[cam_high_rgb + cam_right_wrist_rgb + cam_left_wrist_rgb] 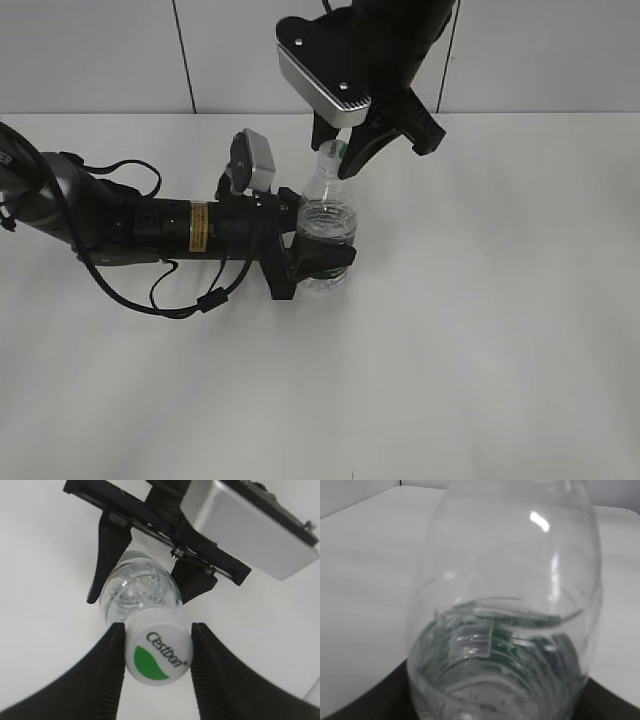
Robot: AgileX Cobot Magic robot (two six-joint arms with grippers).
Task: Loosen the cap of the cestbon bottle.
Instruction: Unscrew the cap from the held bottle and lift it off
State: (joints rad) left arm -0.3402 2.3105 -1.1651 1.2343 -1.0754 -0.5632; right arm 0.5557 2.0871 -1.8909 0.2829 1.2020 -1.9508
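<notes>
The clear cestbon bottle [325, 215] stands on the white table [480, 330], its green label low down. My left gripper [322, 262] is shut on its body from the left. The bottle fills the left wrist view [505, 605], with the dark jaws only at the bottom corners. My right gripper [390, 150] hangs over the neck. In the right wrist view its two ribbed fingers [158, 627] press either side of the white cap [159, 652], which bears a green mark and "Cestbon" lettering. The bottle's shoulder [140, 590] and my left gripper [150, 570] show below it.
The left arm [150, 225] lies across the table's left half with loose black cables [180, 295]. The left wrist camera [250, 525] sits close to the right gripper. A white wall [90, 50] backs the table.
</notes>
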